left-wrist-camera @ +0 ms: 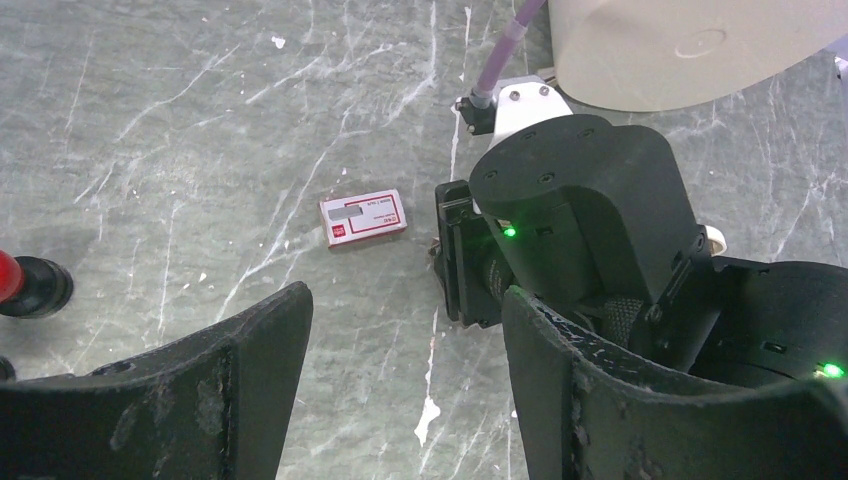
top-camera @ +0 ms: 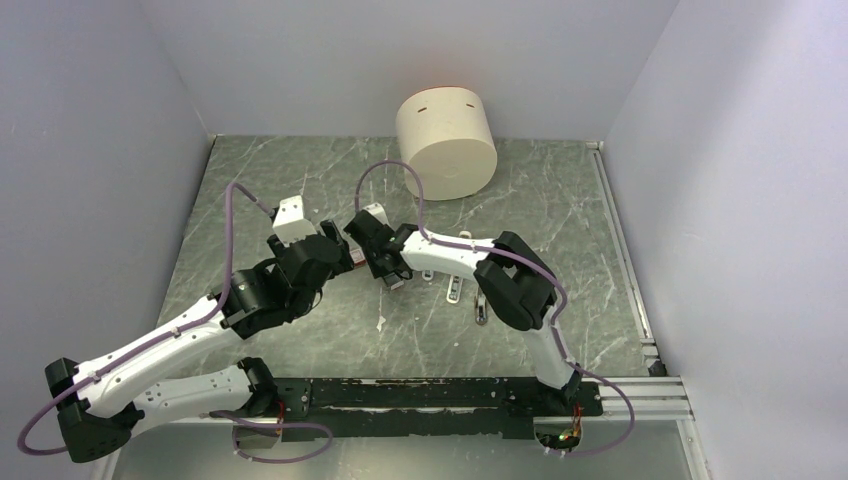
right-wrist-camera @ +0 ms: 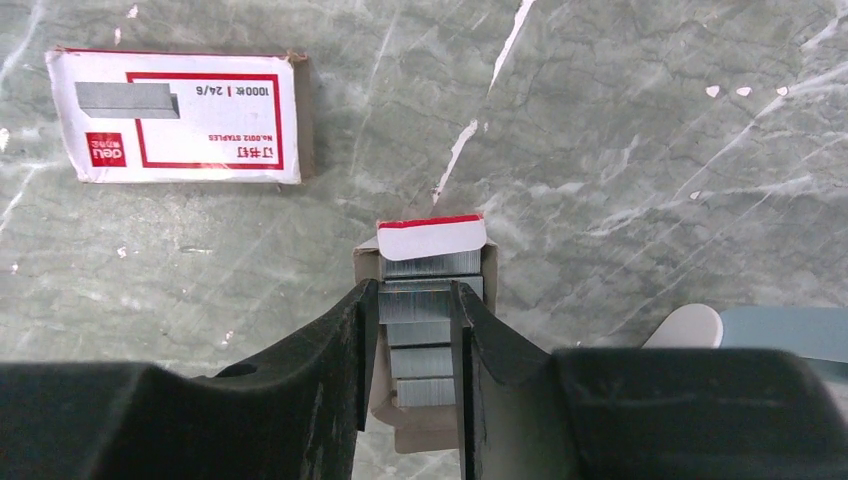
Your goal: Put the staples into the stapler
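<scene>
The staples' red-and-white box sleeve (right-wrist-camera: 175, 117) lies flat on the marble table (right-wrist-camera: 650, 150), also seen as the sleeve (left-wrist-camera: 363, 218) in the left wrist view. Its inner tray (right-wrist-camera: 432, 240) lies pulled out beside it, with several grey staple blocks (right-wrist-camera: 418, 345) in a row. My right gripper (right-wrist-camera: 414, 292) reaches down into the tray, and its fingers press both sides of a staple block. In the top view the right gripper (top-camera: 392, 278) is at the table's middle. The left gripper (left-wrist-camera: 407, 295) hovers open and empty just left of it. The slim white stapler (top-camera: 456, 291) lies right of the right gripper.
A large cream cylinder (top-camera: 447, 145) stands at the back centre. A red-capped black knob (left-wrist-camera: 20, 285) sits left of the left gripper. A pale blue piece (right-wrist-camera: 790, 330) lies next to a white rounded end (right-wrist-camera: 690, 325). Grey walls close in the sides, and a metal rail (top-camera: 625, 250) runs along the right.
</scene>
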`<state>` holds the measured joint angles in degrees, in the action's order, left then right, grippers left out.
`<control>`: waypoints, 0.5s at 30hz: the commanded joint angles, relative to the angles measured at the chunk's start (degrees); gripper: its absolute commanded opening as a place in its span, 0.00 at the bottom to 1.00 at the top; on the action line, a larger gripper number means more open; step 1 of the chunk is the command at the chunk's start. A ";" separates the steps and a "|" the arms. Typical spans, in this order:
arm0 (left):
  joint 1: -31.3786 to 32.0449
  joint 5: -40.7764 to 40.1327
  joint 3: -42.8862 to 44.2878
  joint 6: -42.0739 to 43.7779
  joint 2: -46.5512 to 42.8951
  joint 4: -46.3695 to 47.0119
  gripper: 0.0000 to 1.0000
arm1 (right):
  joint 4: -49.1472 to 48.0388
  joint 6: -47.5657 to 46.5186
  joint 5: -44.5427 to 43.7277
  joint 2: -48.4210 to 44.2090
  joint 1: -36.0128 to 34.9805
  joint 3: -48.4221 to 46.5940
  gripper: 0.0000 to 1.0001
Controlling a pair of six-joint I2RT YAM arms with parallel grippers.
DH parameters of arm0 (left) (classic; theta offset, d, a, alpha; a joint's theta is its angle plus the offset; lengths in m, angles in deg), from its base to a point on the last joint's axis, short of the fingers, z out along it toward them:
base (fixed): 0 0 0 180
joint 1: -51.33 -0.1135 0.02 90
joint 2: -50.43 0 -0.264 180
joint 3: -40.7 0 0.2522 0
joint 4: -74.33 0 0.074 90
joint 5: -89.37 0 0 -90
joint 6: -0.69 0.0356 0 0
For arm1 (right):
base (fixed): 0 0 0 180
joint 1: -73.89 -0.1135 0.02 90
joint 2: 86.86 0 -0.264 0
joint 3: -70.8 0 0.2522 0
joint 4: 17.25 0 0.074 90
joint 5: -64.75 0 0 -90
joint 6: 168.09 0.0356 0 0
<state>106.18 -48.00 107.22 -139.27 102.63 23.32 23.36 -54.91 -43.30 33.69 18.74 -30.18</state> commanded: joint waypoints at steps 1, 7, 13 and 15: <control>-0.36 -1.10 -0.02 -0.34 0.07 -0.01 0.74 | -0.24 0.94 0.38 -2.94 -0.22 -0.18 0.34; -0.36 -1.14 0.06 -0.32 -0.07 -0.18 0.74 | -0.44 2.08 0.64 -5.63 -0.23 1.59 0.34; -0.35 -1.21 0.15 -0.56 -0.81 -0.46 0.74 | -0.11 2.91 1.41 -12.22 -0.22 8.03 0.34; -0.31 -1.04 0.07 -0.54 -1.08 -0.41 0.74 | 0.53 3.16 1.90 -14.92 -0.22 10.85 0.34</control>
<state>106.18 -48.00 107.22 -139.29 102.63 23.29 23.21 -52.90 -42.12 24.23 18.69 -23.53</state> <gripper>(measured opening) 0.743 0.343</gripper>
